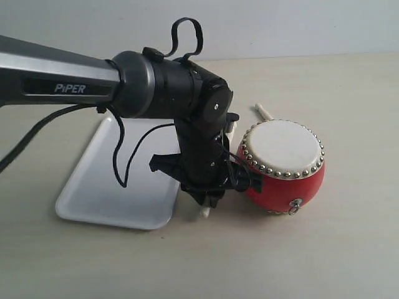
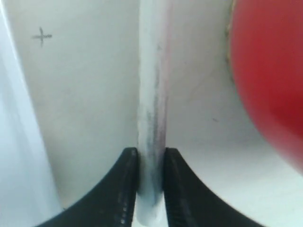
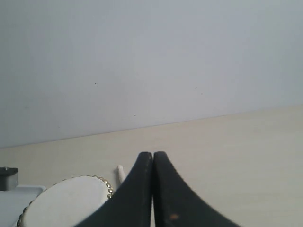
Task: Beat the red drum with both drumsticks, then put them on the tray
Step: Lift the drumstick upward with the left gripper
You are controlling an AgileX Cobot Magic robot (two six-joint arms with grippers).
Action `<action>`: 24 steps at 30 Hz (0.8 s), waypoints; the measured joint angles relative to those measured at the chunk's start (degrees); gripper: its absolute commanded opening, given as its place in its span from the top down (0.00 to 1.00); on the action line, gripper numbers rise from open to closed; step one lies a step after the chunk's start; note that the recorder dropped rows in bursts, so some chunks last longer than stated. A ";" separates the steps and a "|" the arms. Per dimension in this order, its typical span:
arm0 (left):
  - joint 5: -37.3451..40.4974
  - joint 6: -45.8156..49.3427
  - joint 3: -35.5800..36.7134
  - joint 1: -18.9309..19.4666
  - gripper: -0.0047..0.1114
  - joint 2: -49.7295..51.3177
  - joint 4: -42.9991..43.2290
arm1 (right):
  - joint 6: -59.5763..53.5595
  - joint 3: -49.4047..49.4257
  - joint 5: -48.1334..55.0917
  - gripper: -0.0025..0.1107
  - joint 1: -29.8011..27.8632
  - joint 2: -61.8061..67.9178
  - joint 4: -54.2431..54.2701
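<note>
Left wrist view shows us the left gripper [image 2: 150,165] clamped on one drumstick [image 2: 152,94], between tray [image 2: 14,165] and red drum [image 2: 270,85], its length running beside the drum; our right gripper [image 3: 152,161] is pressed together, empty.

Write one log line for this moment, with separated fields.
left gripper: shut on drumstick beside drum | right gripper: shut, empty | second drumstick: behind drum
</note>
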 measured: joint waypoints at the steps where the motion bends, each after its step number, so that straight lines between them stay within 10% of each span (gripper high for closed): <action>1: 0.00 0.00 0.00 0.10 0.96 -0.61 0.29 | 0.00 0.00 0.00 0.98 0.00 0.00 0.00; 13: -0.28 -0.29 1.27 2.30 0.96 -21.23 6.93 | 0.00 0.00 0.00 0.98 0.00 0.00 0.00; 24: -10.86 -0.21 21.68 2.30 0.96 -51.62 10.10 | 0.00 0.00 0.00 0.98 0.00 0.00 0.00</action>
